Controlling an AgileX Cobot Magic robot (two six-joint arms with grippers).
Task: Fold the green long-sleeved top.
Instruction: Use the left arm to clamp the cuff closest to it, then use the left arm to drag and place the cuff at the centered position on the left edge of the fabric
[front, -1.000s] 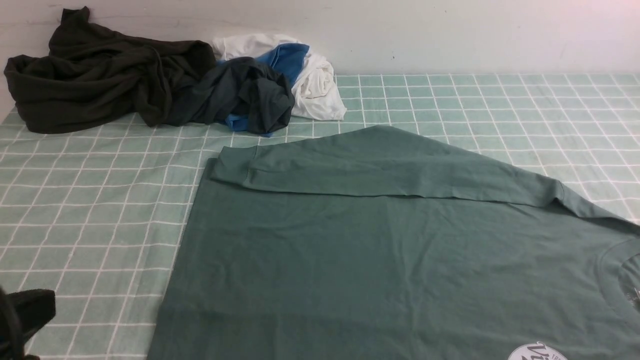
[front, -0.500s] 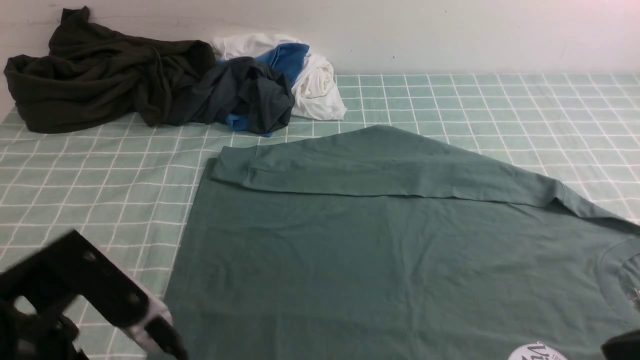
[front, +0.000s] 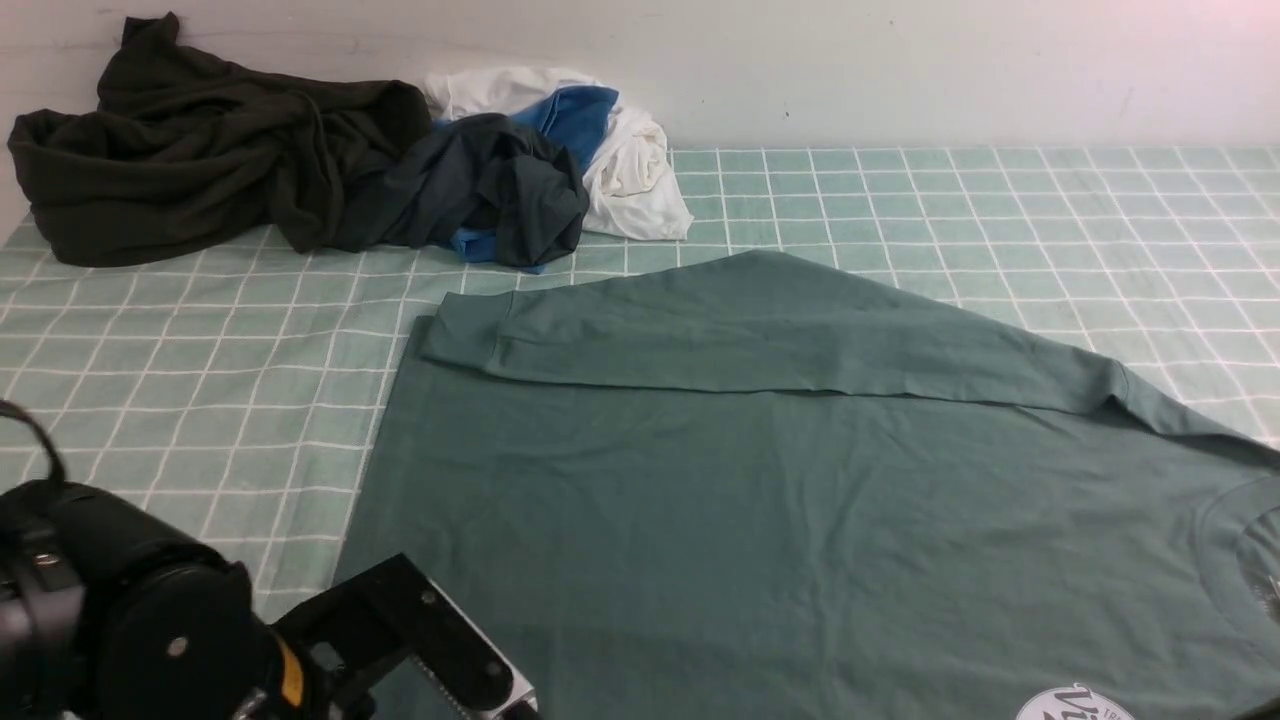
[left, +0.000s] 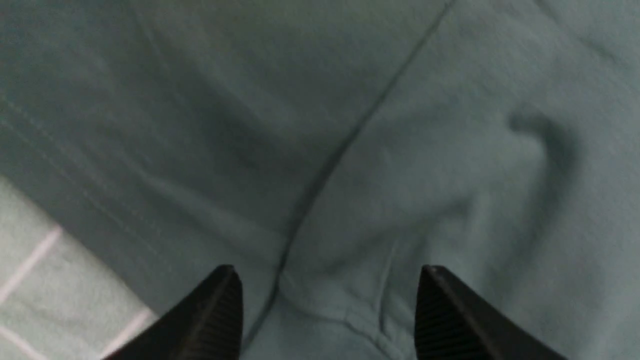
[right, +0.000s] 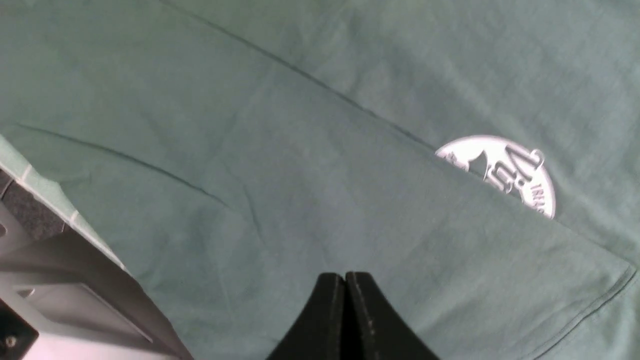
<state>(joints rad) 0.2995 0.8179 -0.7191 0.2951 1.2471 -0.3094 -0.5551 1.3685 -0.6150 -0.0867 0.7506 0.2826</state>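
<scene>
Your left gripper (left: 327, 274) has just swung in near-left and parted its jaws over the green long-sleeved top (front: 760, 500) — it lies flat across the table (front: 150, 400), far sleeve folded in. Right gripper (right: 345, 282) clenched, empty — a hem grab looks next.

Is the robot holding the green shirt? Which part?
Nothing is held. The left gripper is open over the green long-sleeved top; the right gripper is shut with no cloth between its jaws.
</scene>
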